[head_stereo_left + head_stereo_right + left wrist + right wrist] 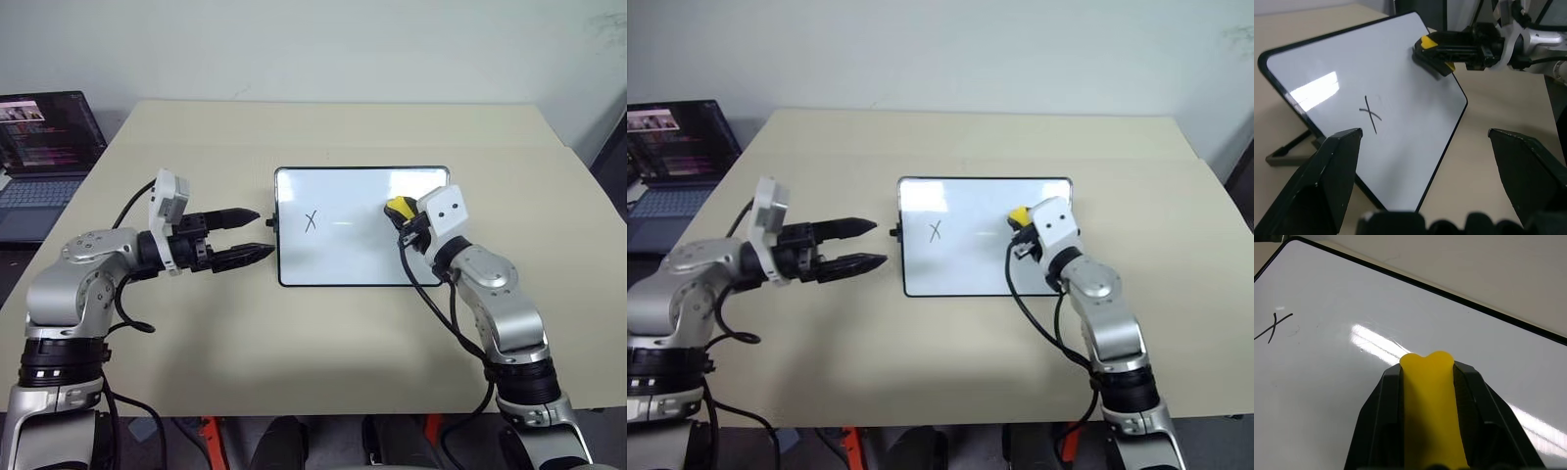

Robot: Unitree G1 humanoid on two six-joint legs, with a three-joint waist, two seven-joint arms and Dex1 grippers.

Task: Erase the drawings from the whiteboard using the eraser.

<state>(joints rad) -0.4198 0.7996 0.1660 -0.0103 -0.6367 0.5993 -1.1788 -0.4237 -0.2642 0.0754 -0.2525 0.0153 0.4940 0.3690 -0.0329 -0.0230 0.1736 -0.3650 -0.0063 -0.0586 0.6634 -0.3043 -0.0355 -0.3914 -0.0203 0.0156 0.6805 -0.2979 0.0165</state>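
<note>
Eraser [1429,406] clamped within right claw [402,217]

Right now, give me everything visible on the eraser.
The eraser is a small rounded, contoured block, bright yellow on top with a dark underside, and looks soft: its yellow end bulges where it is squeezed. The right gripper is shut on it, one black finger on each long side. It sits against the right part of the whiteboard, near the upper edge, dark face toward the glossy surface. A single drawn X lies well to its left, apart from it.
</note>
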